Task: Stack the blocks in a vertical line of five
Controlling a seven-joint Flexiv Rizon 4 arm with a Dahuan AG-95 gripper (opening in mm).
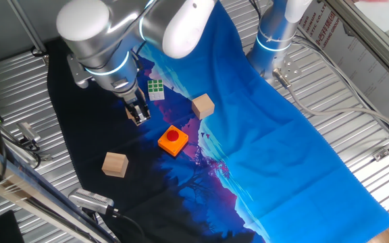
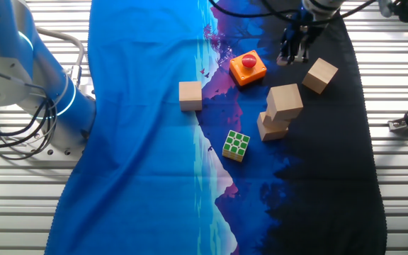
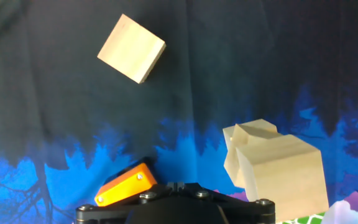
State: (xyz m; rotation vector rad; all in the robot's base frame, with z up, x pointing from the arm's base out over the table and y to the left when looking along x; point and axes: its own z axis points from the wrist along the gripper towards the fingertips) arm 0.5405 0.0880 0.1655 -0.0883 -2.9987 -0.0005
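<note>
Scene read left to right in the other fixed view. A ribbed metal bench point(image 2: 402, 212) carried a cloth point(image 2: 147, 177), blue on the left and dark on the right. A lone block point(image 2: 190, 95) sat on the blue part, left of centre. Right of it and nearer the camera lay the green-and-white puzzle cube point(image 2: 236, 145). Further back stood the orange square with red button point(image 2: 248, 68). Right of the puzzle cube, a three-block stack point(image 2: 278, 113) stood on the dark cloth, the upper block point(image 2: 285, 100) twisted and offset on the lower blocks point(image 2: 271, 127). A fifth block point(image 2: 320, 75) lay just right of and beyond the stack, apart from it.

The gripper point(image 2: 293, 49) hung over the dark cloth between the button square and the fifth block, nothing visible between its fingers point(image 2: 287, 53). How wide they stood apart could not be told.

In the hand view one block point(image 3: 131, 48) lay upper left, the stack point(image 3: 278, 168) lower right, and an orange corner point(image 3: 126, 185) of the button square lay at the bottom edge.
</note>
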